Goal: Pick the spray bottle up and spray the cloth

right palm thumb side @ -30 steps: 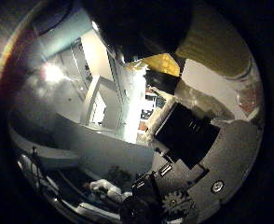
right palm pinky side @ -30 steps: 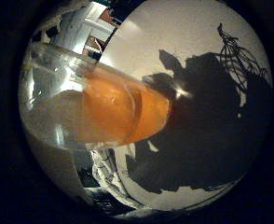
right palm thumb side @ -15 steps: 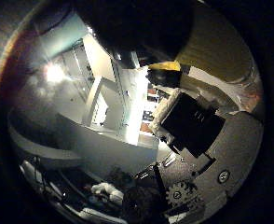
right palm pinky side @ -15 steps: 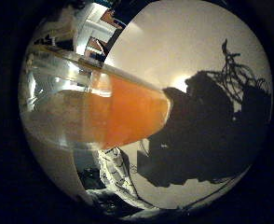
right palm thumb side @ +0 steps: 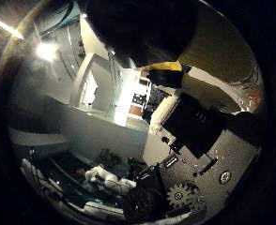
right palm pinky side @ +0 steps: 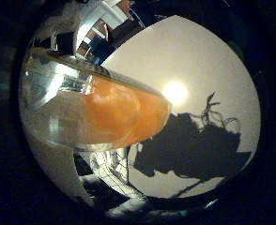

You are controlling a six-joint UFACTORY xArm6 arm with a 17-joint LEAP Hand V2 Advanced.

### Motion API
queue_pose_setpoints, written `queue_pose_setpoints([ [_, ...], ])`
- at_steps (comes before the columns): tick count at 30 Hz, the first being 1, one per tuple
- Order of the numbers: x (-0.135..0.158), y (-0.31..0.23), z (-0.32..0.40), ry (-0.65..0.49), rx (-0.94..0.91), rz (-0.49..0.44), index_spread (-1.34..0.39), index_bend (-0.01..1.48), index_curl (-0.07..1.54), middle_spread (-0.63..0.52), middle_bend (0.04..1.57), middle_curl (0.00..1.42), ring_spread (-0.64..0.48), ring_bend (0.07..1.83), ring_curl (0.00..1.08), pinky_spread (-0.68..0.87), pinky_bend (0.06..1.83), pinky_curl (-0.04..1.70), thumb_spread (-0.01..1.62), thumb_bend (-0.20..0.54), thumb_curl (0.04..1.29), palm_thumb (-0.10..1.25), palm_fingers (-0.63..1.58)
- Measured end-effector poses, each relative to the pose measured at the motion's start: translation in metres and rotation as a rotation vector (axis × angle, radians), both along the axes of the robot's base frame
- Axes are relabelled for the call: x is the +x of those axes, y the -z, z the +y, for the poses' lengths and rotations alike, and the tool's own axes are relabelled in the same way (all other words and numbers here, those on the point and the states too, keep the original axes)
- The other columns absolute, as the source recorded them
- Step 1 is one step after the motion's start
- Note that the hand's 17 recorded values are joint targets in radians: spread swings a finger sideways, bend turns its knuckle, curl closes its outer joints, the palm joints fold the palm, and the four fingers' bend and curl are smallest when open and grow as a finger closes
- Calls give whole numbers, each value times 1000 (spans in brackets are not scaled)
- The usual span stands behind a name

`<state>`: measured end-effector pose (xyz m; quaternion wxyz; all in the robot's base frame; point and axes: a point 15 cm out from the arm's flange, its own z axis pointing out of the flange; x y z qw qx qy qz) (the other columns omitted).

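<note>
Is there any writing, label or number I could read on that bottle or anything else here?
None can be read.
The spray bottle, clear with orange liquid and close to the palm, shows no legible label.
The table is bare of print.
The hand shows no legible marking.

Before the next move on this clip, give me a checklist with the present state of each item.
1. Clear plastic spray bottle with orange liquid close against the palm: ok.
2. Bottle off the pale tabletop: ok, the table lies well behind it.
3. Hand curled round the bottle: cannot tell.
4. Cloth in sight: ok, the thumb-side view shows it, white and crumpled, low on the left.
5. Nozzle aimed at the cloth: cannot tell.
</note>
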<state>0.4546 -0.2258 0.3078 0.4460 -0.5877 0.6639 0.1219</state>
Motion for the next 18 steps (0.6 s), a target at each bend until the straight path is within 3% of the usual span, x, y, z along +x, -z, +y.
queue_pose_setpoints([
  [11, -7, -39, 96, -277, -327, 121, -228, 1142, 943, -142, 1345, 865, -235, 1336, 829, -175, 1133, 1140, 1036, -16, 444, 1055, 1095],
  [18, -13, -30, 155, -433, -541, 260, -227, 1154, 920, -141, 1351, 852, -237, 1327, 839, -183, 1112, 1185, 1032, -17, 450, 1058, 1097],
])
